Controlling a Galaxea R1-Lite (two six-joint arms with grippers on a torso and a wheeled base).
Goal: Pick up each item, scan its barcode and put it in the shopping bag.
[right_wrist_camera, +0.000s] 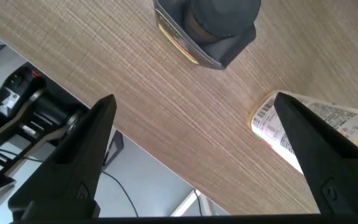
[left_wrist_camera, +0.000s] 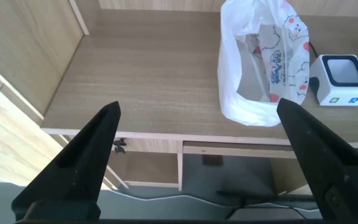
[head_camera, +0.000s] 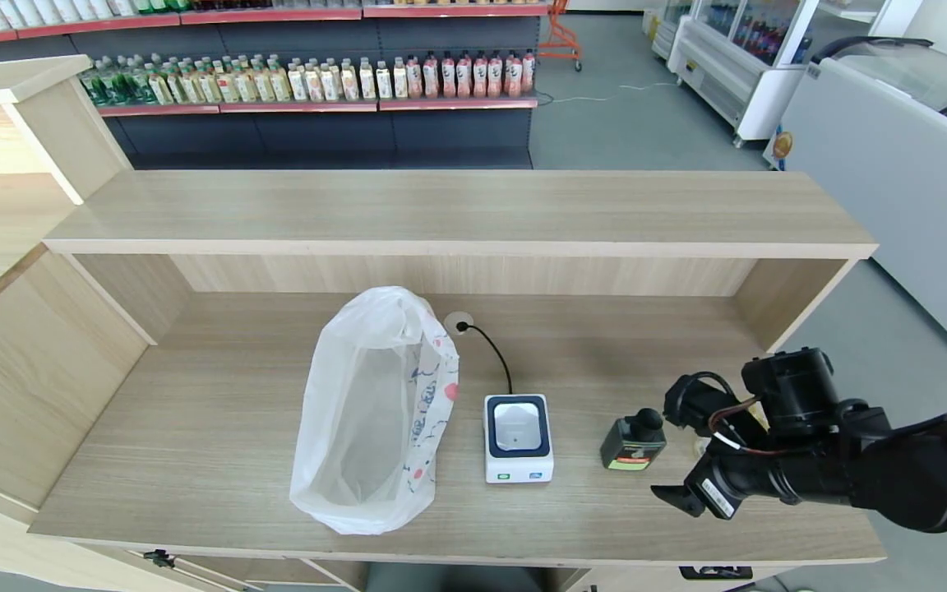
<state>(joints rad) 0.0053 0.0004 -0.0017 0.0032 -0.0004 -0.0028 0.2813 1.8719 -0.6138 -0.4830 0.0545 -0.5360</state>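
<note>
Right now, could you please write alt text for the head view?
A white shopping bag stands open on a wooden counter, with a barcode scanner beside it and a dark bottle farther right. The open right gripper hangs by the bottle.

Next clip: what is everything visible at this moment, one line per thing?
shopping bag: one, white see-through plastic with print, on the counter, left of the scanner
scanner: one, white with dark frame, mid-counter
cable: one, black, from the scanner to the counter's back
bottle: one, dark with black cap, right of the scanner
packet: one, pale with barcode, lying near the bottle
counter: one, light wood
drink bottles: many, mixed colours, shelves behind
freezers: at least two, white, far right
left gripper: open, before the counter's front edge
right gripper: open, over the counter's right end
</note>
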